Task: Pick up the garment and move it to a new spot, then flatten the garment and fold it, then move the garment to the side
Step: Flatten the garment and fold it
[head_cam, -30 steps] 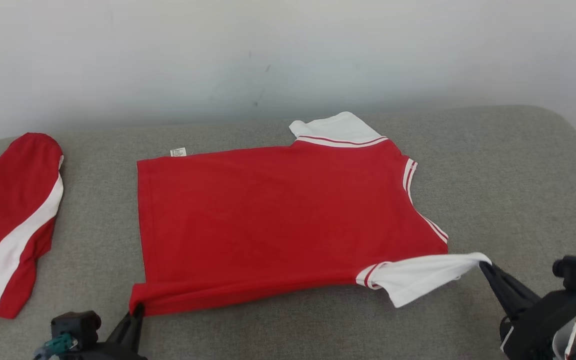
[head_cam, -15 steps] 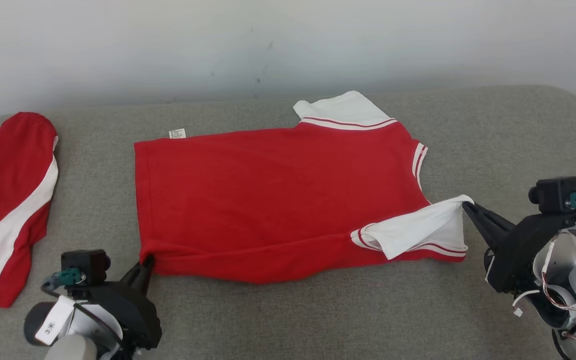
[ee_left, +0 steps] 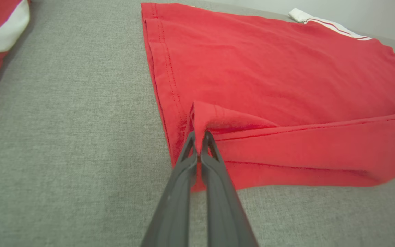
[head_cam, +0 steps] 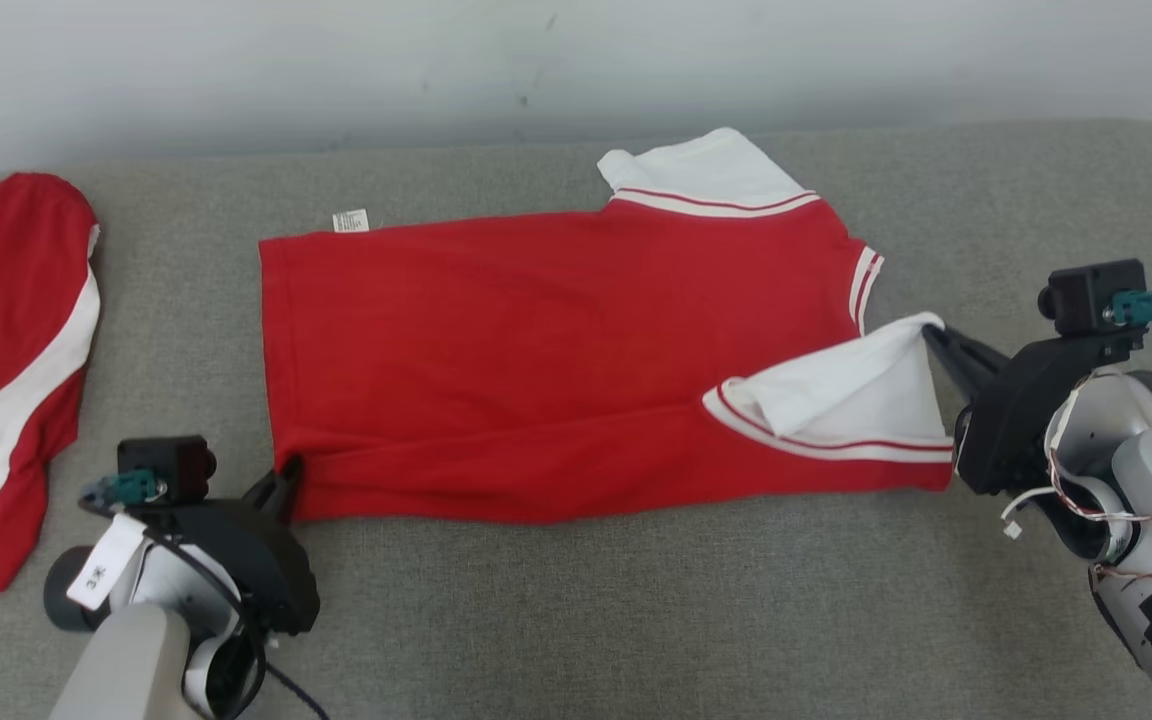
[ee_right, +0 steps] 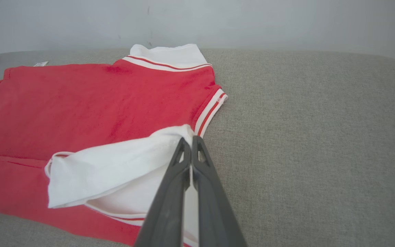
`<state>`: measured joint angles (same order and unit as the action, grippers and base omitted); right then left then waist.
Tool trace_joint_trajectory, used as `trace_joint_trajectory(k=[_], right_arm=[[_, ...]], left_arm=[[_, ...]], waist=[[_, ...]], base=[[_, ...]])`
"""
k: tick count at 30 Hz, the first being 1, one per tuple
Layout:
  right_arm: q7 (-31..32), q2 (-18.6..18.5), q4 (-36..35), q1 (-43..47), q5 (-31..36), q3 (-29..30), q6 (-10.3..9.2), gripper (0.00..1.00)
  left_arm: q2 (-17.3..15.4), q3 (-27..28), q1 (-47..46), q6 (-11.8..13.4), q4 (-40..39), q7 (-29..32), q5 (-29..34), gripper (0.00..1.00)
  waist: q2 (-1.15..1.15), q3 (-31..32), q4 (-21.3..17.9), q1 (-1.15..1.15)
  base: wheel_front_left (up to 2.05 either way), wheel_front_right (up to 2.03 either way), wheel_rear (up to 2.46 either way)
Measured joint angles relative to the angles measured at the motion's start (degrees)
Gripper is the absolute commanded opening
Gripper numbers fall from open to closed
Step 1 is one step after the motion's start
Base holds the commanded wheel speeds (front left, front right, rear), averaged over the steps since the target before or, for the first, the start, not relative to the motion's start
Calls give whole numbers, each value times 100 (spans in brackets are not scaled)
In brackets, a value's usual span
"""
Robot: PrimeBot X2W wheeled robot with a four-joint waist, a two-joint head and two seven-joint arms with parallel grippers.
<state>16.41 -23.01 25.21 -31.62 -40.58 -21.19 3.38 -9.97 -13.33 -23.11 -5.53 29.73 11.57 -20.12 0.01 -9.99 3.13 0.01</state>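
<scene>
Pulled toward the far side since a second ago: left gripper [head_cam: 286, 478] and right gripper [head_cam: 931, 335] pinch garment [head_cam: 556, 340] tight; keep both level toward far sleeve [head_cam: 706, 165].

1. A white tag [head_cam: 96, 577] on the wrist of the left arm [head_cam: 126, 665] carries a handwritten "3", followed by a second mark too blurred to read.
2. A small white label [head_cam: 351, 220] sticks out at the far edge of the red shirt [head_cam: 556, 340]; its print is too small to read.

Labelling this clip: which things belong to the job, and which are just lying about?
In the job: red shirt, left gripper pinching its hem corner, right gripper pinching its white sleeve.
Lying about: red-and-white garment at far left.
</scene>
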Motion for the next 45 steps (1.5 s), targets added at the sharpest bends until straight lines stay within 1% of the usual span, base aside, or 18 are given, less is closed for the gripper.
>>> trace_joint_trajectory(k=[1, 2, 3, 4, 5, 6, 7, 10, 15, 25, 31, 32, 33, 34, 35, 40, 45], right_arm=[[-44, 1, 71, -70, 32, -11, 1, 0], [-102, 2, 125, -126, 86, -9, 14, 0], [-152, 7, 199, -185, 138, -11, 14, 0], [-208, 11, 252, -233, 200, -16, 14, 0], [-270, 19, 309, -283, 259, -29, 12, 44], [-321, 33, 370, -325, 305, -47, 12, 96], [-381, 67, 431, -353, 311, -58, 14, 100], [-541, 187, 641, -402, 325, -104, 25, 100], [-857, 219, 969, -388, 336, -119, 93, 100], [-1478, 220, 1146, -133, 338, -85, 149, 100], [-1719, 341, 1155, -112, 449, -164, 169, 100], [-1756, 342, 1155, -99, 452, -169, 169, 100], [-1806, 339, 1155, -70, 461, -171, 174, 100], [-1850, 328, 1149, -22, 489, -171, 175, 100], [-1930, 319, 1148, 112, 498, -170, 175, 100], [-2107, 294, 1023, 558, 503, -145, 175, 100], [-2147, 302, 1018, 760, 482, -156, 182, 100]], left_arm=[[8, -2, -63, 0, 35, -1, 1, 22], [24, -5, -122, 0, 57, -2, 1, 31], [52, -14, -182, 0, 96, -2, 2, 42], [80, -22, -230, -1, 127, -11, 5, 66], [99, -29, -264, 9, 160, -44, 23, 100], [107, -31, -298, 35, 201, -87, 52, 100], [105, -20, -326, 48, 238, -125, 52, 100], [102, -15, -349, 68, 371, -215, 63, 100], [105, -2, -347, 149, 482, -469, 125, 100], [209, -79, -70, 145, 509, -769, 141, 100], [168, -73, 26, 145, 673, -858, 142, 100], [168, -75, 32, 145, 699, -862, 142, 78], [166, -74, 31, 145, 721, -868, 142, 40], [167, -84, 31, 145, 737, -867, 144, 9], [177, -98, 31, 143, 794, -903, 144, 0], [193, -129, 49, 141, 855, -961, 143, 0], [202, -132, 63, 141, 879, -1021, 143, 0]], waist=[[0, -36, 3, 0], [0, -74, 7, 0], [0, -112, 13, 0], [0, -148, 19, 0], [0, -186, 27, 0], [0, -221, 35, 0], [0, -254, 43, 0], [0, -326, 61, 0], [0, -281, 57, -1], [0, -167, 45, -1], [0, -153, -39, -1], [0, -151, -57, -1], [0, -145, -74, -1], [0, -137, -87, -1], [-1, -113, -102, -1], [-1, -46, -124, -1], [-1, -10, -133, -1]], base=[[0, 0, 0], [0, 0, 0], [0, 0, 0], [0, 0, 0], [0, 0, 0], [0, 0, 0], [0, 0, 0], [0, 0, 0], [0, 0, 0], [0, 0, 0], [0, 0, 0], [0, 0, 0], [0, 0, 0], [0, 0, 0], [0, 0, 0], [0, 0, 0], [0, 0, 0]])
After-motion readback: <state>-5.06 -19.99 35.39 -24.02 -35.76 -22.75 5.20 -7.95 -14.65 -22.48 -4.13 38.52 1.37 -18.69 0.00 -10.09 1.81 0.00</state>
